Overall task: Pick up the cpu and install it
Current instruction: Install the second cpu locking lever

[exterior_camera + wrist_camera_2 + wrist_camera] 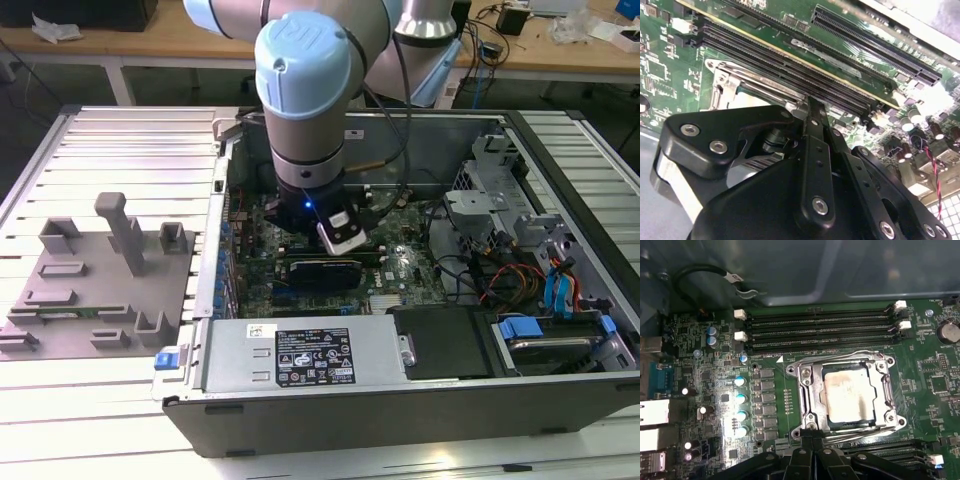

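Cpu (847, 392) in its socket frame (807, 390), just beyond the jaws.

In the exterior view, a pale ribbed metal surface (120, 150) spreads from 9 o'clock across to 3 o'clock. Behind it, along 12 o'clock, stand light wooden workbenches (180, 45) on white legs, with a dark floor (60, 85) beneath them. At 1 o'clock the bench top carries loose cables (487, 40) and crumpled white wrapping (575, 25). The light is even and bright.
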Robot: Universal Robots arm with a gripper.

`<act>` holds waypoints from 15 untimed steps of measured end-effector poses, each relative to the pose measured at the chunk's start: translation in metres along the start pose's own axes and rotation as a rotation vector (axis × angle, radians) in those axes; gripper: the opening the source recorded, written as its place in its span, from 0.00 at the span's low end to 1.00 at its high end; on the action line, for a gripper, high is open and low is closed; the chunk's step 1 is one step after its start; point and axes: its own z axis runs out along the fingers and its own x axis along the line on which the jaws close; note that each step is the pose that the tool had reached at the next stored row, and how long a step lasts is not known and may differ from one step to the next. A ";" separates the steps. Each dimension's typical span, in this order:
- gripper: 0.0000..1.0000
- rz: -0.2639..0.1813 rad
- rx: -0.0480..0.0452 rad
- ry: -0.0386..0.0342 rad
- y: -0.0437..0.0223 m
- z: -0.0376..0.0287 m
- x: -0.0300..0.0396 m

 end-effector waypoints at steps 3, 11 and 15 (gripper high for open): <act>0.11 0.006 -0.0066 -0.0007 -0.0005 0.0009 0.0018; 0.11 0.021 -0.0134 -0.0034 -0.0021 0.0032 0.0086; 0.11 0.027 -0.0131 -0.0047 -0.0028 0.0032 0.0144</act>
